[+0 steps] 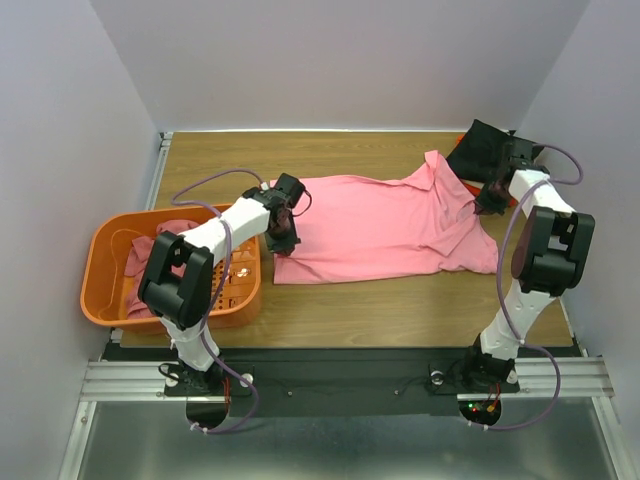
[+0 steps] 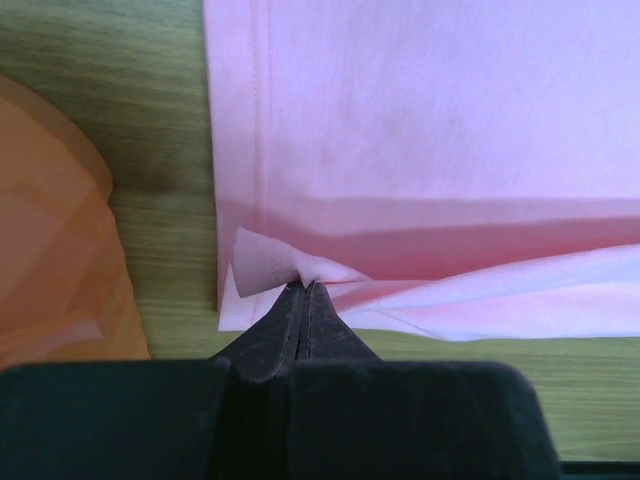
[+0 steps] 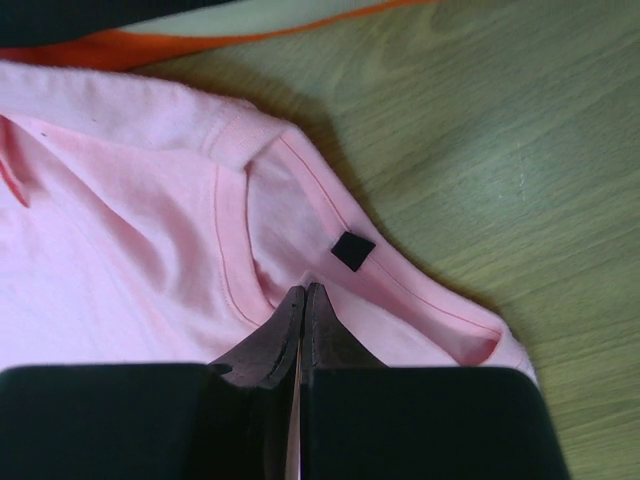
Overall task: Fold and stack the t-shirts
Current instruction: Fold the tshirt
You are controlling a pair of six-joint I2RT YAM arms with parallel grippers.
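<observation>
Pinching the light pink short-sleeved cloth t-shirt at both ends, the two arms are working on what looks like an early fold. The left tool is clamping narrow on a bunched corner of the hem, its jaws meeting on the cloth. The right tool is likewise gripping tight on the shoulder area, just short of a small black square tag on the neckband. Between the two tools the shirt is lying spread across the wooden bench. It is lying mostly flat, with a creased double layer running along the edge just ahead of the left tool. I am judging that it is not yet folded down to a stackable size.

Beyond the right tool, at the far corner of the bench, a folded black cloth t-shirt is sitting on top of a pile. The right wrist view is showing a folded beige cloth t-shirt and a folded red-orange cloth t-shirt as thin bands beneath it. Those three are looking finished.

Just outward of the left tool, an orange slotted plastic basket is holding a darker rose cloth t-shirt, crumpled and unfolded. By my count, three shirts are sitting done, one is being handled and at least one is waiting. Whether more are lying under the rose one I cannot tell.
</observation>
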